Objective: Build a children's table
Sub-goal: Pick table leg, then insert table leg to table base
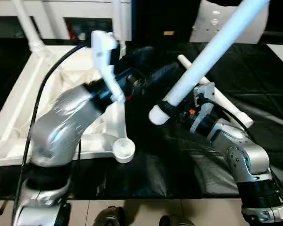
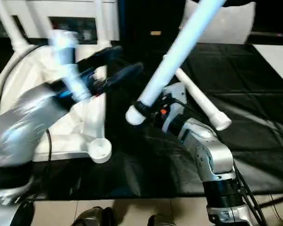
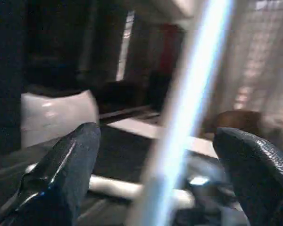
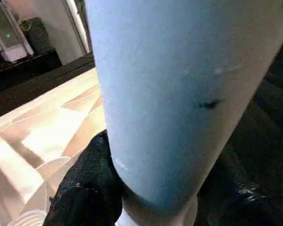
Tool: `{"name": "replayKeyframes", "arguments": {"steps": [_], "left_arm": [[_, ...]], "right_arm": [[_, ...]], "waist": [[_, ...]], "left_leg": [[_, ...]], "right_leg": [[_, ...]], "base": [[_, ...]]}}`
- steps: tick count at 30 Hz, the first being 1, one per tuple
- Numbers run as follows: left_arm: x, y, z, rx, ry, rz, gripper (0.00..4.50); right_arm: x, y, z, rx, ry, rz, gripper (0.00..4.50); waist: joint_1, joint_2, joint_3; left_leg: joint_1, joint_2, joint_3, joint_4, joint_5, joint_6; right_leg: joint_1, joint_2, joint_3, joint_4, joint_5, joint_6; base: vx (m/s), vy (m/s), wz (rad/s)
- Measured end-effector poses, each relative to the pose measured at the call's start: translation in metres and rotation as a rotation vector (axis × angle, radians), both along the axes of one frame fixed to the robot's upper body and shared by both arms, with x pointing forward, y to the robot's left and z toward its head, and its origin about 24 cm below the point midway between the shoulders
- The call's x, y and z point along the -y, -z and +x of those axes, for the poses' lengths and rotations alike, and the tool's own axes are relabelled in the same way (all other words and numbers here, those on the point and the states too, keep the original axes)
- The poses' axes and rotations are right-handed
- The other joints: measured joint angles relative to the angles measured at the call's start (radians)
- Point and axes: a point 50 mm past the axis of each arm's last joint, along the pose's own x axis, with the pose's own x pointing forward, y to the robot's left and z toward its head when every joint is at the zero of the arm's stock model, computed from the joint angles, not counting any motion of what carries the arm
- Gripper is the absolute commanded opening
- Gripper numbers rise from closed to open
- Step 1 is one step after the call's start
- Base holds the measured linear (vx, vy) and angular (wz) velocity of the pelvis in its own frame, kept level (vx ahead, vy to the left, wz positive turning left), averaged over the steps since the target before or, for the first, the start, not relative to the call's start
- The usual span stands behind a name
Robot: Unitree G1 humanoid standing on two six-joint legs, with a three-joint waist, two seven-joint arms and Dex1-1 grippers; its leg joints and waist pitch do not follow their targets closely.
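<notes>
The children's table top (image 1: 19,122) lies upside down at the left on the black-covered worktable, ribs up, with an empty round corner socket (image 1: 124,149) at its near right corner. Two white legs (image 1: 27,26) (image 1: 119,19) stand in its far corners. My right gripper (image 1: 177,109) is shut on a third white leg (image 1: 212,47) close to its lower end, and the leg slants up and to the right above the table. My left gripper (image 1: 146,66) hangs open over the top's right edge, its fingers (image 3: 61,174) apart and pointing toward that leg. Another leg (image 2: 203,101) lies loose behind my right wrist.
Black cloth (image 1: 269,80) covers the worktable to the right and in front of the table top. The worktable's front edge (image 1: 146,197) runs just below my arms, with pale floor beyond it. White furniture (image 1: 61,9) stands along the back.
</notes>
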Motion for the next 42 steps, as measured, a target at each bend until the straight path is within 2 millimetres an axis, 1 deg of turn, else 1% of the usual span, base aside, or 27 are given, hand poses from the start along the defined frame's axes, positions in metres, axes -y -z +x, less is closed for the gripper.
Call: {"name": "replayKeyframes", "arguments": {"steps": [2,4,5,7,8,9,12,14,16,18,22,23,25,27,28,29,32,35,38,39,40,42], "left_arm": [[-0.009,0.005,-0.005,0.014,0.006,0.08,4.5],[-0.025,0.02,-0.007,-0.002,-0.016,0.213,4.5],[-0.033,0.029,-0.008,-0.012,-0.023,0.302,4.5],[-0.043,0.04,-0.01,-0.035,-0.02,0.406,4.5],[-0.055,0.05,-0.014,-0.038,-0.016,0.528,4.5],[-0.062,0.056,-0.014,-0.064,-0.024,0.58,4.5],[-0.08,0.069,-0.019,-0.088,-0.013,0.715,4.5],[-0.094,0.077,-0.022,-0.12,-0.004,0.79,4.24],[-0.099,0.08,-0.024,-0.137,0.016,0.819,4.17],[-0.102,0.084,-0.027,-0.156,0.039,0.861,3.96],[-0.111,0.101,-0.026,-0.212,0.05,0.927,3.7],[-0.112,0.105,-0.027,-0.228,0.054,0.933,3.52],[-0.114,0.108,-0.027,-0.234,0.062,0.934,3.31],[-0.117,0.111,-0.029,-0.247,0.07,0.941,3.16],[-0.119,0.113,-0.03,-0.26,0.074,0.945,3.16],[-0.123,0.116,-0.031,-0.277,0.075,0.956,2.95],[-0.127,0.118,-0.03,-0.285,0.068,0.963,2.75],[-0.13,0.12,-0.03,-0.295,0.073,0.965,2.4],[-0.134,0.122,-0.03,-0.314,0.08,0.969,2.28],[-0.135,0.122,-0.03,-0.317,0.08,0.968,2.06],[-0.136,0.122,-0.03,-0.317,0.08,0.968,2.06],[-0.136,0.122,-0.03,-0.312,0.08,0.968,1.92]], "right_arm": [[-0.001,0.0,0.0,0.0,-0.001,0.005,1.91],[0.001,0.001,-0.001,-0.001,0.01,-0.003,1.91],[0.003,0.002,-0.002,-0.003,0.017,-0.012,1.91],[0.006,0.005,-0.003,-0.008,0.027,-0.036,1.91],[0.004,0.006,-0.005,-0.011,0.02,-0.047,1.91],[0.006,0.007,-0.007,-0.008,0.021,-0.054,1.91],[0.005,0.006,-0.011,0.003,0.027,-0.071,1.91],[0.005,0.007,-0.015,0.008,0.039,-0.088,1.91],[0.009,0.01,-0.018,0.002,0.05,-0.128,1.91],[0.009,0.014,-0.02,-0.009,0.051,-0.147,1.91],[0.007,0.016,-0.022,-0.01,0.045,-0.137,1.91],[0.007,0.017,-0.023,-0.011,0.046,-0.136,1.91],[0.008,0.019,-0.025,-0.017,0.047,-0.136,1.91],[0.007,0.02,-0.026,-0.02,0.043,-0.137,1.91],[0.006,0.02,-0.026,-0.019,0.04,-0.138,1.91],[0.005,0.019,-0.027,-0.016,0.037,-0.138,1.91],[0.005,0.018,-0.028,-0.013,0.032,-0.139,1.91],[0.005,0.017,-0.028,-0.011,0.03,-0.138,1.91],[0.004,0.018,-0.029,-0.023,0.028,-0.14,1.91],[0.004,0.018,-0.029,-0.024,0.028,-0.14,1.91],[0.004,0.019,-0.029,-0.026,0.027,-0.14,1.91],[0.004,0.019,-0.029,-0.028,0.027,-0.14,1.91]], "waist": [[-0.005,0.0,0.0],[-0.011,0.0,0.0],[-0.011,0.0,0.0],[-0.012,0.0,0.0],[-0.012,0.0,0.0],[-0.013,0.0,0.0],[-0.01,0.0,0.0],[-0.009,0.0,0.0],[-0.007,0.0,0.0],[-0.009,0.0,0.0],[-0.011,0.002,0.001],[-0.011,0.002,0.001],[-0.01,0.002,0.001],[-0.01,0.002,0.001],[-0.01,0.002,0.001],[-0.011,0.002,0.001],[-0.011,0.002,0.001],[-0.009,0.002,0.001],[-0.01,0.002,0.001],[-0.01,0.002,0.001],[-0.01,0.002,0.001],[-0.01,0.002,0.001]], "left_leg": [[0.001,0.0,0.0,0.0,0.0,0.0],[0.002,0.0,0.0,0.0,0.0,-0.001],[0.003,0.0,0.0,0.0,0.001,-0.001],[0.004,0.001,0.0,-0.001,0.001,-0.002],[0.005,0.001,0.0,-0.002,0.001,-0.003],[0.006,0.001,0.0,-0.003,0.001,-0.003],[0.006,0.001,0.0,-0.005,0.002,-0.004],[0.006,0.001,0.001,-0.006,0.003,-0.005],[0.007,0.001,0.001,-0.006,0.003,-0.005],[0.008,0.001,0.001,-0.007,0.003,-0.005],[0.011,0.001,0.001,-0.009,0.003,-0.007],[0.011,0.001,0.001,-0.01,0.004,-0.007],[0.011,0.001,0.001,-0.011,0.004,-0.008],[0.011,0.001,0.001,-0.012,0.004,-0.008],[0.011,0.001,0.001,-0.012,0.004,-0.008],[0.011,0.001,0.001,-0.012,0.004,-0.008],[0.012,0.001,0.001,-0.013,0.005,-0.009],[0.012,0.001,0.001,-0.013,0.005,-0.009],[0.012,0.001,0.001,-0.013,0.005,-0.009],[0.012,0.001,0.001,-0.013,0.005,-0.009],[0.012,0.001,0.001,-0.013,0.005,-0.009],[0.012,0.001,0.001,-0.013,0.005,-0.009]], "right_leg": [[0.0,0.0,0.0,0.0,0.0,0.0],[0.0,0.0,0.001,0.001,0.0,0.0],[0.0,0.0,0.001,0.001,0.0,0.0],[0.001,0.0,0.001,0.001,0.0,0.0],[0.001,0.001,0.001,0.001,0.0,0.001],[0.001,0.001,0.001,0.001,0.0,0.001],[0.0,0.001,0.001,0.001,0.0,0.001],[0.0,0.001,0.001,0.001,0.0,0.001],[0.0,0.001,0.001,0.001,0.0,0.001],[0.001,0.001,0.001,0.001,0.0,0.001],[0.001,0.001,0.002,0.001,-0.002,0.004],[0.0,0.001,0.002,0.001,-0.002,0.004],[0.0,0.001,0.002,0.001,0.0,0.001],[0.0,0.001,0.002,0.001,0.0,0.001],[0.0,0.001,0.002,0.001,-0.001,0.001],[0.0,0.001,0.002,0.001,-0.001,0.001],[0.0,0.001,0.002,0.001,-0.001,0.001],[0.0,0.001,0.002,0.001,-0.001,0.001],[0.0,0.001,0.002,0.001,-0.001,0.001],[0.0,0.001,0.002,0.001,-0.001,0.001],[0.0,0.001,0.002,0.001,-0.001,0.001],[0.0,0.001,0.002,0.001,-0.001,0.001]], "base": [[0.0,0.0,0.0],[0.0,0.0,0.0],[0.0,0.0,0.0],[0.0,0.0,0.0],[0.0,0.0,0.0],[0.0,0.0,0.0],[0.0,0.0,0.0],[0.0,0.0,0.0],[0.0,0.0,0.0],[0.0,0.0,0.0],[0.0,0.0,0.0],[0.0,0.0,0.0],[0.0,0.0,0.0],[0.0,0.0,0.0],[0.0,0.0,0.0],[0.0,0.0,0.0],[0.0,0.0,0.0],[0.0,0.0,0.0],[0.0,0.0,0.0],[0.0,0.0,0.0],[0.0,0.0,0.0],[0.0,0.0,0.0]]}}
